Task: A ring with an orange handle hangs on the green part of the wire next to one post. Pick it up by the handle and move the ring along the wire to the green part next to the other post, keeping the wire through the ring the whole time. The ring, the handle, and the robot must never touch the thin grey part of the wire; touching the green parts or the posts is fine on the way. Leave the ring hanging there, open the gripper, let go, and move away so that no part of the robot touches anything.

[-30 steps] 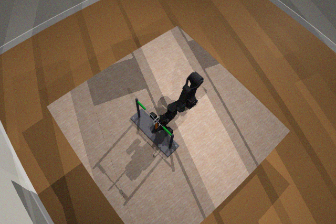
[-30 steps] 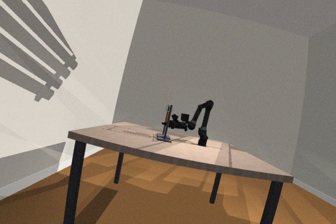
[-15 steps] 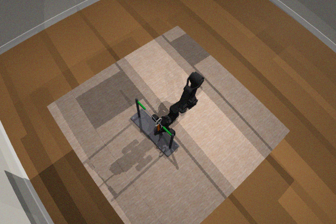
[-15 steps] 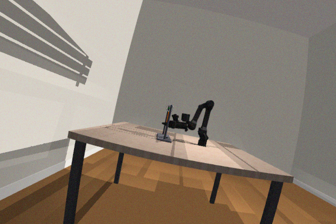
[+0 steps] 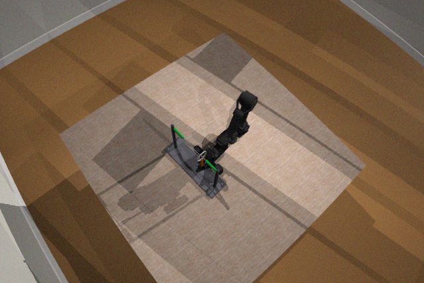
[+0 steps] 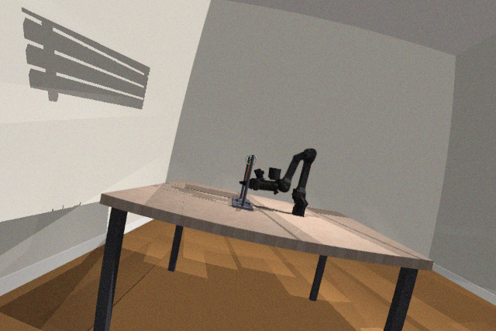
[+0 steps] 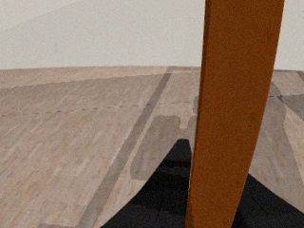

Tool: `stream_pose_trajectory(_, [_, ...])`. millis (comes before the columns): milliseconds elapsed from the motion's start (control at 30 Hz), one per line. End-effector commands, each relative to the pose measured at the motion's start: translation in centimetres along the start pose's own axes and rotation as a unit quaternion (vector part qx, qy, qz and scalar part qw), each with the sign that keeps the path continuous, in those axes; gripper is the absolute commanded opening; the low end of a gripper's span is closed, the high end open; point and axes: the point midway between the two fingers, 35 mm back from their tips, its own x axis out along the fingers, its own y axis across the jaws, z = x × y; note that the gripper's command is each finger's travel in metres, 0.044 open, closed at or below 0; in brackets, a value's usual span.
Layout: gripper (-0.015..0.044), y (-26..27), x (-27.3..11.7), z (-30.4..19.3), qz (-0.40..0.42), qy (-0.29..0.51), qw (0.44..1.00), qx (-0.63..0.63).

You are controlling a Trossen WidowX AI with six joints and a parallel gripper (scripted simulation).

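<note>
My gripper [image 5: 199, 168] [image 6: 242, 182] [image 7: 190, 148] is shut on the orange handle [image 5: 202, 162] [image 6: 248, 170] [image 7: 235, 95], which stands nearly upright between the fingers. The ring [image 5: 205, 152] [image 6: 245, 159] is at the handle's top, around the wire. In the top view it is by the inner end of the green part [image 5: 211, 165] next to the lower right post [image 5: 215, 178]. The other green part [image 5: 178, 132] is next to the upper left post [image 5: 174, 137], with thin grey wire [image 5: 189, 142] between. Whether the ring touches the wire is too small to tell. Ring and wire are out of the wrist view.
The dark base plate [image 5: 212, 191] [image 6: 237, 202] carries both posts and lies on the table [image 5: 273, 183] [image 6: 280, 225]. The arm [image 5: 236, 125] [image 6: 303, 175] reaches in from one side of the wire, with its wrist parts close to the grey wire in the top view. Shadows cross the table.
</note>
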Motion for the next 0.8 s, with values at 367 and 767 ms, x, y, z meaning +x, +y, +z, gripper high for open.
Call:
stream_pose_trajectory(367, [-0.0150, 1.2, 0.1, 0.0, -0.015, -0.002, 1.000, -0.015])
stream_pose_trajectory(767, [-0.0150, 2.3, 0.1, 0.0, -0.018, -0.002, 1.000, -0.016])
